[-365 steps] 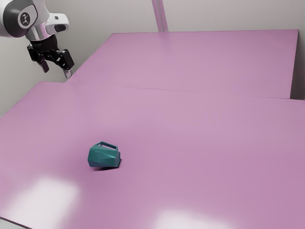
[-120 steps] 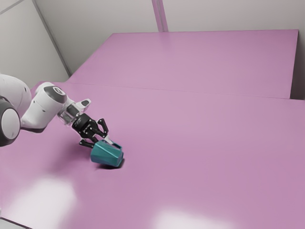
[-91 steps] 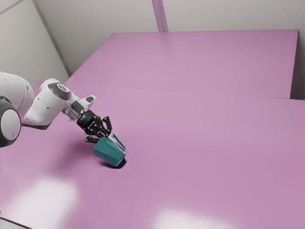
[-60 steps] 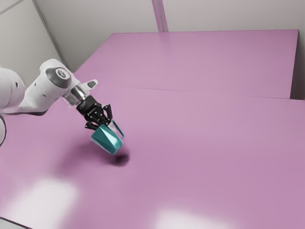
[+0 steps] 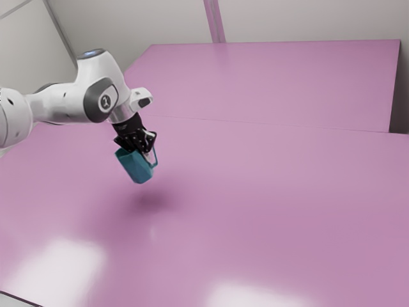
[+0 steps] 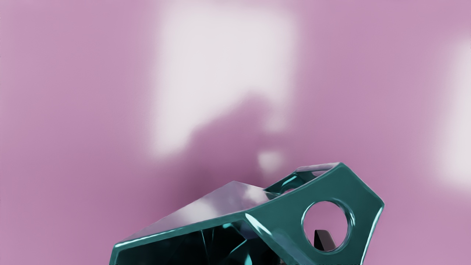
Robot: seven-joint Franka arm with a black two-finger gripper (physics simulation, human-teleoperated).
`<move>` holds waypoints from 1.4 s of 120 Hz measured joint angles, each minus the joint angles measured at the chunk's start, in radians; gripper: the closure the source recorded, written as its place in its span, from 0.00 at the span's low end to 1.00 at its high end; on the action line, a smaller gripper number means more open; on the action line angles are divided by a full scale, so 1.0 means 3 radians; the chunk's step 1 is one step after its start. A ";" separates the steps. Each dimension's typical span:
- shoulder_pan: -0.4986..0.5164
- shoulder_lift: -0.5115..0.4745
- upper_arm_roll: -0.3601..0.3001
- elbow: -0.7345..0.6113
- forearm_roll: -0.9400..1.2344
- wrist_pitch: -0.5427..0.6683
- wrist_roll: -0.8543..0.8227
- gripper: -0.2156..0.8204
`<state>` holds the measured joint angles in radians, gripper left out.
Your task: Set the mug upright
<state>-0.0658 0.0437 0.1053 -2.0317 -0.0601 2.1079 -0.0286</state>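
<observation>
Just beside the handle [image 5: 155, 157], at the upper end of the faceted teal mug [image 5: 136, 169], your black two-finger gripper [image 5: 143, 152] is closed on the mug. One dark fingertip [image 6: 324, 240] shows through the handle's round hole in the wrist view. The mug is held in the air, tilted, its mouth toward the gripper and its base angled down toward the exterior view's right. Inside, the part you can see is dark, with teal glints on its facets; the deeper part is hidden. Below, a soft shadow [image 5: 149, 199] falls on the glossy pink table [image 5: 287, 204]. Your white arm [image 5: 64, 102] reaches in from the exterior view's left.
</observation>
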 joint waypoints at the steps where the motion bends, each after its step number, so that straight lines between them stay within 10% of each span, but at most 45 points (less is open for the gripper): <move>1: -0.0007 -0.0001 -0.0001 -0.0011 0.0012 0.0016 -0.0003 0.96; 118: -0.0140 0.0283 -0.0063 -0.0447 0.0593 0.0777 -0.0920 0.96; 144: -0.0150 0.0227 -0.0064 -0.0430 0.0552 0.0782 -0.0964 0.53; 168: -0.0165 0.0093 -0.0063 -0.0429 0.0547 0.0734 -0.0982 0.33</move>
<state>-0.1154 0.0717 0.0865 -2.1604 0.1040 2.3281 -0.3233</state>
